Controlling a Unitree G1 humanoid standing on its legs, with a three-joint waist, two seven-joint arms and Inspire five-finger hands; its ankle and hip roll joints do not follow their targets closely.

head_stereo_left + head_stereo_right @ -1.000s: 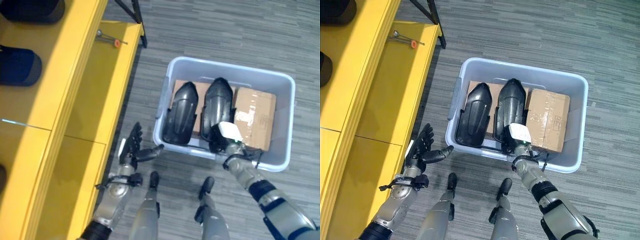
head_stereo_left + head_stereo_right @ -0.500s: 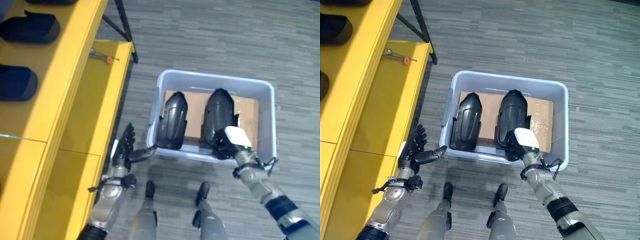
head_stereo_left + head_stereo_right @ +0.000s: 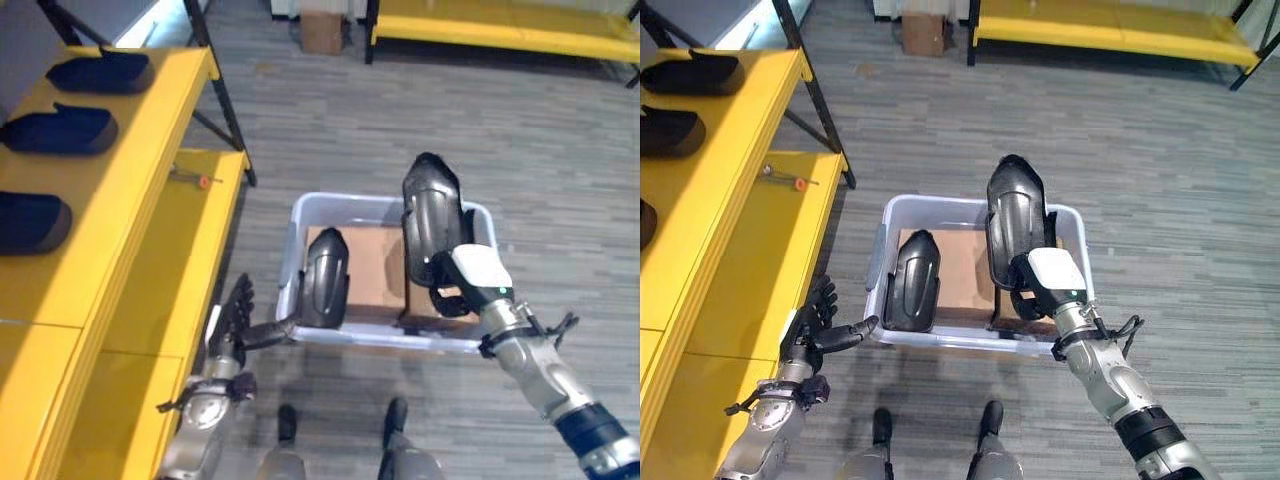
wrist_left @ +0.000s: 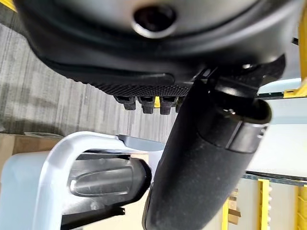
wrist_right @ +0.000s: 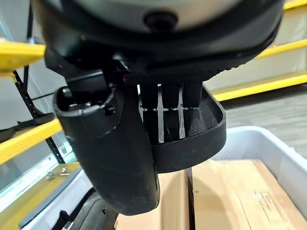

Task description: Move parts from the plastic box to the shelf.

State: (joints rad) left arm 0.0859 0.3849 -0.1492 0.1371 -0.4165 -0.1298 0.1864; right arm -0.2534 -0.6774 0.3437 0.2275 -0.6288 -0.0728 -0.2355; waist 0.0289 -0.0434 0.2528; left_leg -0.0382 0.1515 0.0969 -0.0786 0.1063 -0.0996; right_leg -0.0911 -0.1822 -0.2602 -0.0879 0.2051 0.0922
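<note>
The right hand (image 3: 462, 283), clenched on a black shell part (image 3: 430, 212), has lifted it out of the plastic box (image 3: 293, 228); shelf (image 3: 150, 130) next. The left hand (image 3: 232, 325) hangs slack beside the box.

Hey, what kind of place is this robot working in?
Probably a workshop or warehouse: yellow shelf holding black parts, grey plastic box of the same parts on the floor, and another yellow rack behind.

A small tool with an orange tip (image 3: 198, 180) is lying on a yellow ledge, a cardboard box (image 3: 924, 32) is standing on grey striped flooring (image 3: 1160, 170) — beside a yellow bench (image 3: 500, 32).
</note>
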